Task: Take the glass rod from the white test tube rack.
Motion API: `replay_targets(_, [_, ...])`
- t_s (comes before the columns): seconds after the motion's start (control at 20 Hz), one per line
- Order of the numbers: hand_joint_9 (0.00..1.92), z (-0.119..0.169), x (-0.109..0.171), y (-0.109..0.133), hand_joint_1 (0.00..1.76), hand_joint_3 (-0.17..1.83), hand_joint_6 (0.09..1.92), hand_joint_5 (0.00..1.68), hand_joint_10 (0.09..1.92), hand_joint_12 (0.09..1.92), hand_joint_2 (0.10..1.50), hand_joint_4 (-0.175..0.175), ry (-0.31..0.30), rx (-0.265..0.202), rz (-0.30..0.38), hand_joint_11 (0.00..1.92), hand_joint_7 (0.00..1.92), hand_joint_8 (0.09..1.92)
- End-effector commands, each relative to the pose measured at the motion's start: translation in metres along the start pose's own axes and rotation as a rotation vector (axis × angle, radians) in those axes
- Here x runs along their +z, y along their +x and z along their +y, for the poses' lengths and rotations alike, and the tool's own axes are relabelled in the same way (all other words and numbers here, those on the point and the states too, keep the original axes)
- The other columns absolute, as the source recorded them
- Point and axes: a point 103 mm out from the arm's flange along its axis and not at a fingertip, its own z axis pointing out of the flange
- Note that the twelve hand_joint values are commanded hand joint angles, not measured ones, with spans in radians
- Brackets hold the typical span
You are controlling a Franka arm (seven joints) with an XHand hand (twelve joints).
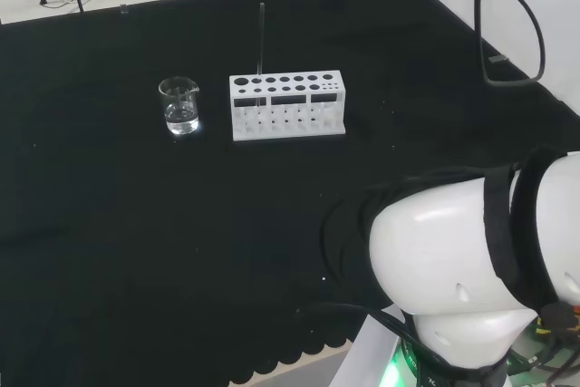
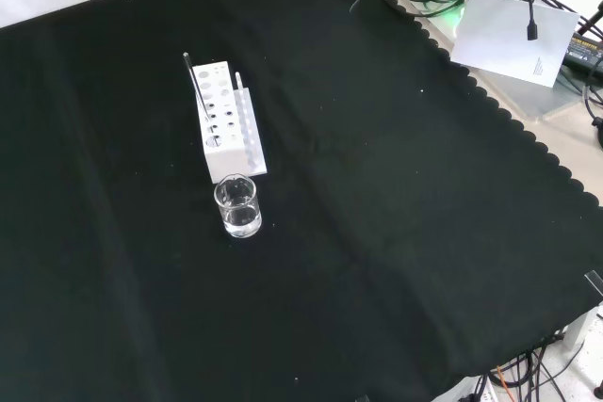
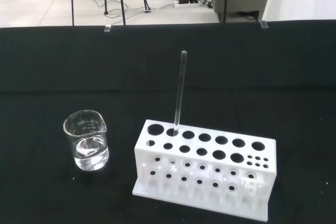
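Note:
A white test tube rack [image 1: 287, 104] stands on the black cloth in the middle of the head view. A thin glass rod [image 1: 261, 39] stands upright in a back-row hole near the rack's left end in that view. In the front view the rack [image 2: 226, 118] runs away from the camera, with the rod [image 2: 197, 89] at its left side. The wrist view looks at the rack [image 3: 205, 167] and the rod [image 3: 179, 93] from some distance.
A small glass beaker [image 1: 180, 106] with a little clear liquid stands left of the rack in the head view, and just in front of the rack in the front view [image 2: 236, 205]. The arm's white links [image 1: 471, 260] rise at the head view's lower right.

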Motion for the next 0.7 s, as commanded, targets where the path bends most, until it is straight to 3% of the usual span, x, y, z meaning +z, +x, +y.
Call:
replay_targets(0.05, [0.00, 0.039, -0.003, 0.002, 0.76, -0.17, 0.09, 0.05, 0.84, 1.29, 1.20, -0.147, -0.020, -0.041, 0.000, 0.00, 0.00, 0.60])
replay_targets(0.55, [0.02, 0.099, 0.018, -0.003, 0.74, -0.17, 0.09, 0.06, 0.86, 1.31, 1.20, -0.145, 0.007, -0.065, -0.010, 0.00, 0.00, 0.67])
replay_targets(0.7, [0.03, 0.112, 0.031, -0.006, 0.74, -0.17, 0.09, 0.07, 0.86, 1.31, 1.20, -0.146, -0.012, -0.098, 0.008, 0.00, 0.00, 0.69])
